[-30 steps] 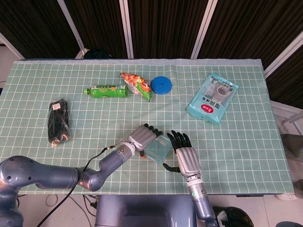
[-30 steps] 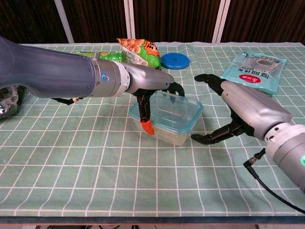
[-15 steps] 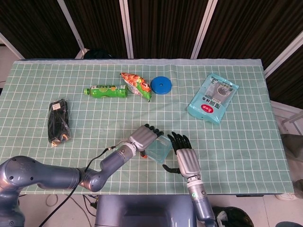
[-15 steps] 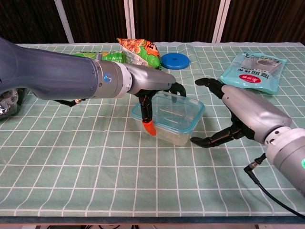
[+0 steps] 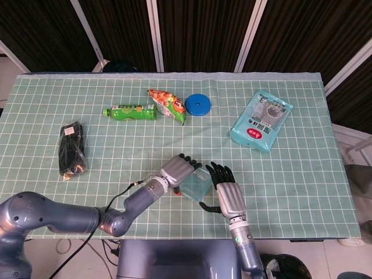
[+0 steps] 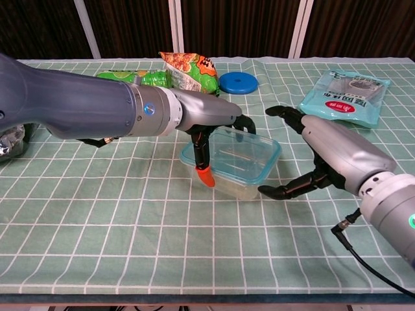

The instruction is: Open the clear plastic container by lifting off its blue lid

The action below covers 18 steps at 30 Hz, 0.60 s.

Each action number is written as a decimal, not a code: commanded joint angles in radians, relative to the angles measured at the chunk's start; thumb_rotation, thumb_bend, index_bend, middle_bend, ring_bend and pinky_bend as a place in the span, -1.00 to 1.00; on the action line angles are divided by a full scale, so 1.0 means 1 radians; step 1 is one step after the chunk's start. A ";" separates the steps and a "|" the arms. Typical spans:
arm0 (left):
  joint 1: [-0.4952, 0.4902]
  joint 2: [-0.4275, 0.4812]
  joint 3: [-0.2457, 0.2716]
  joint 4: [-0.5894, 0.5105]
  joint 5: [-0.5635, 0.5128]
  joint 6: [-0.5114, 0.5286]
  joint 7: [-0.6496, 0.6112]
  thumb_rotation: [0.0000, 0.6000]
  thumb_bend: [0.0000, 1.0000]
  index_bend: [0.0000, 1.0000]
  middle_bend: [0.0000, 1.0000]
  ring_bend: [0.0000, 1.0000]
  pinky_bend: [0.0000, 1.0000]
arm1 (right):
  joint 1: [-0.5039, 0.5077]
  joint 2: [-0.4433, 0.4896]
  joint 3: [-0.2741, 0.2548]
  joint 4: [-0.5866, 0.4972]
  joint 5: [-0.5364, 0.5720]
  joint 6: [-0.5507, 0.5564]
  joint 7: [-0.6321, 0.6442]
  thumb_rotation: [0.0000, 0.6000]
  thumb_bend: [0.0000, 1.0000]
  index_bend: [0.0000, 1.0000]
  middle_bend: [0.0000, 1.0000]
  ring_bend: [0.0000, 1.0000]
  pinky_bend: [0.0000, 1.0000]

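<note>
The clear plastic container [image 6: 241,170] [image 5: 196,184] stands near the table's front edge, its blue-rimmed lid [image 6: 270,154] seated on top. My left hand [image 6: 209,119] [image 5: 177,168] grips its left end: the fingers curl over the far edge and the orange-tipped thumb presses the front left corner. Just right of the container, my right hand [image 6: 327,153] [image 5: 227,192] is spread and holds nothing. Its thumb reaches toward the front right corner, and I cannot tell whether it touches.
At the back lie a green bottle [image 5: 131,112], a snack bag [image 5: 167,104], a blue disc [image 5: 197,104] and a light blue pouch [image 5: 261,120]. A black bundle [image 5: 74,149] lies at the left. A cable trails from my right wrist.
My left hand and the container have shifted slightly to the right. The container's front right corner has drawn in closer to my right thumb.
</note>
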<state>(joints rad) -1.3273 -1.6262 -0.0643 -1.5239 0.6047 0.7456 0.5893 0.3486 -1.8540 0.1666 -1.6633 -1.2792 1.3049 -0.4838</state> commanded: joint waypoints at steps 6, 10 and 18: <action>-0.004 -0.006 -0.002 0.001 -0.004 0.004 0.002 1.00 -0.82 -0.54 -0.45 -0.46 -0.17 | 0.002 -0.002 -0.002 -0.004 0.006 0.002 0.001 1.00 -0.45 -1.00 -1.00 -1.00 -1.00; -0.005 -0.009 -0.002 0.002 -0.004 0.008 0.002 1.00 -0.82 -0.54 -0.45 -0.46 -0.17 | 0.001 -0.001 -0.002 -0.006 0.013 0.003 0.003 1.00 -0.45 -1.00 -1.00 -1.00 -1.00; -0.006 -0.015 -0.001 0.005 -0.006 0.017 0.007 1.00 -0.82 -0.54 -0.45 -0.46 -0.17 | 0.003 -0.003 -0.007 -0.007 0.017 0.004 0.007 1.00 -0.45 -1.00 -1.00 -1.00 -1.00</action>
<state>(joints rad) -1.3328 -1.6411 -0.0661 -1.5188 0.5984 0.7621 0.5956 0.3512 -1.8570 0.1600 -1.6704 -1.2621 1.3087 -0.4771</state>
